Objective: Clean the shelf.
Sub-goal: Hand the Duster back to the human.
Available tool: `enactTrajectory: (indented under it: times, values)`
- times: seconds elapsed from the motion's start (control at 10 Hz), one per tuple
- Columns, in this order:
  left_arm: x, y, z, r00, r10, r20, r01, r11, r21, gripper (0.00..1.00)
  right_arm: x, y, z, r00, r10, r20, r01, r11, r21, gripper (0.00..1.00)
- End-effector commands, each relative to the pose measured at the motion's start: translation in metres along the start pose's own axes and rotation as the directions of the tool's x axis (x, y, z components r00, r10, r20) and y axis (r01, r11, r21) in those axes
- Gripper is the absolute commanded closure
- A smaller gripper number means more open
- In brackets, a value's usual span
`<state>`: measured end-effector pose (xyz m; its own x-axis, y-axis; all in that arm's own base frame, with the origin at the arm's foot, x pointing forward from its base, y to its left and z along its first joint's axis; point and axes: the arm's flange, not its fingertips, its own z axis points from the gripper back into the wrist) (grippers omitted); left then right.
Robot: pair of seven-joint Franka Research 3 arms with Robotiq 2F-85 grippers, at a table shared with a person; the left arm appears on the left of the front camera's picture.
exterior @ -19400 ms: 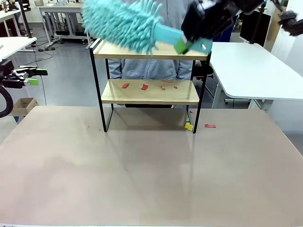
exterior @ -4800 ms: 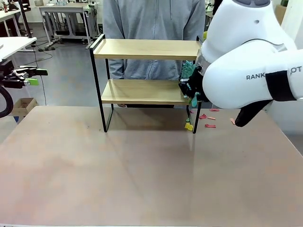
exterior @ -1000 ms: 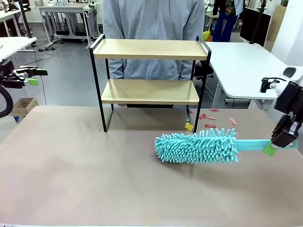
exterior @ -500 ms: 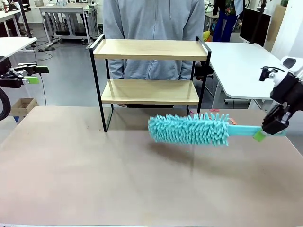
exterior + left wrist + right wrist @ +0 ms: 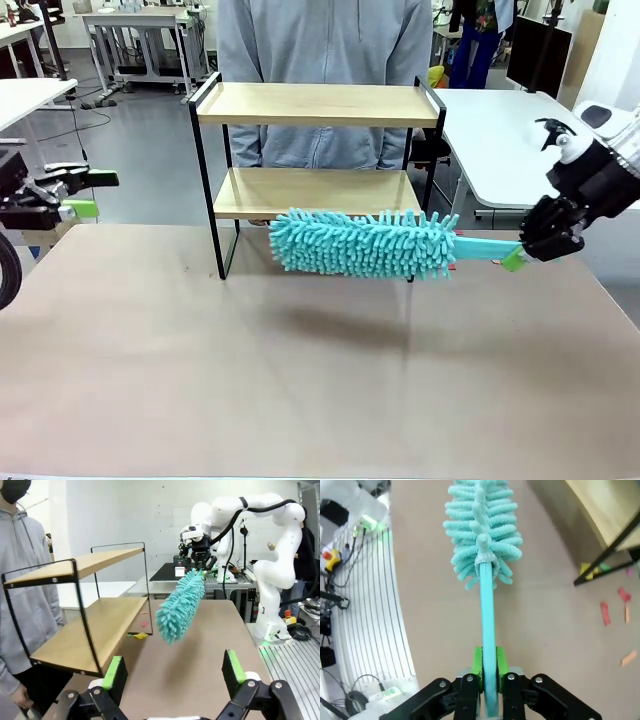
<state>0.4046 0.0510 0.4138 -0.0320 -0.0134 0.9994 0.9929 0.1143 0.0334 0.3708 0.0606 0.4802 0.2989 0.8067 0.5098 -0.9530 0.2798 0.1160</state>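
Observation:
The shelf (image 5: 318, 104) stands at the table's far side, with two bare wooden boards in a black frame; it also shows in the left wrist view (image 5: 85, 631). My right gripper (image 5: 519, 256) is shut on the handle of a teal fluffy duster (image 5: 364, 243). The duster hangs level above the table, just in front of the lower board. In the right wrist view the handle (image 5: 488, 625) runs out from between the green pads of my right gripper (image 5: 488, 666) to the duster head (image 5: 482, 529). My left gripper (image 5: 92, 195) hovers open at the table's left edge, its fingers (image 5: 115, 671) holding nothing.
A person in a grey hoodie (image 5: 325, 45) stands behind the shelf. Red scraps (image 5: 605, 613) and a yellow bit (image 5: 592, 570) lie on the table by the shelf's right leg. A white side table (image 5: 520, 140) stands to the right.
My right gripper has lowered the duster from up by the top board and carried it right. My left gripper has come nearer the front camera and risen slightly.

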Motion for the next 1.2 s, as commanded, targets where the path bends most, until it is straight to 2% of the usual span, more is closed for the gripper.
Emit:
enactTrajectory:
  times: [0.0, 0.1, 0.5, 0.6, 0.7, 0.9, 1.0, 1.1]
  values:
    - [-0.002, -0.03, -0.017, 1.0, -0.022, 0.011, 0.022, 0.999, 0.035, 0.0, 0.006, -0.024, -0.003, 0.985, 0.144, 0.097, -0.151, 0.986, 0.069, 0.87]
    - [-0.007, -0.043, -0.026, 1.0, -0.021, 0.022, 0.02, 0.999, 0.037, 0.0, 0.008, -0.032, -0.006, 0.974, 0.19, 0.122, -0.201, 0.976, 0.086, 0.87]
    - [-0.028, -0.06, -0.058, 0.997, 0.065, 0.033, -0.065, 0.998, 0.001, 0.0, 0.023, -0.058, -0.021, 0.96, 0.233, 0.158, -0.247, 0.966, 0.081, 0.87]
    - [-0.028, -0.054, -0.06, 0.995, 0.097, -0.019, -0.097, 0.995, -0.003, 0.0, 0.023, -0.059, -0.02, 0.966, 0.211, 0.153, -0.227, 0.969, 0.1, 0.87]
    - [-0.023, -0.039, -0.042, 0.998, 0.048, 0.026, -0.048, 0.999, -0.01, 0.0, 0.018, -0.049, -0.024, 0.97, 0.216, 0.113, -0.226, 0.971, 0.079, 0.87]
    - [-0.023, -0.039, -0.042, 0.998, 0.048, 0.026, -0.048, 0.999, -0.01, 0.0, 0.018, -0.049, -0.024, 0.97, 0.216, 0.113, -0.226, 0.971, 0.079, 0.87]
    - [-0.029, -0.038, -0.047, 0.998, 0.067, 0.008, -0.067, 0.998, -0.015, 0.0, 0.018, -0.049, -0.024, 0.97, 0.216, 0.113, -0.226, 0.971, 0.079, 0.87]
    - [-0.037, -0.032, -0.074, 0.998, 0.062, -0.022, -0.063, 0.997, -0.042, 0.0, 0.018, -0.049, -0.024, 0.97, 0.216, 0.113, -0.226, 0.971, 0.079, 0.87]
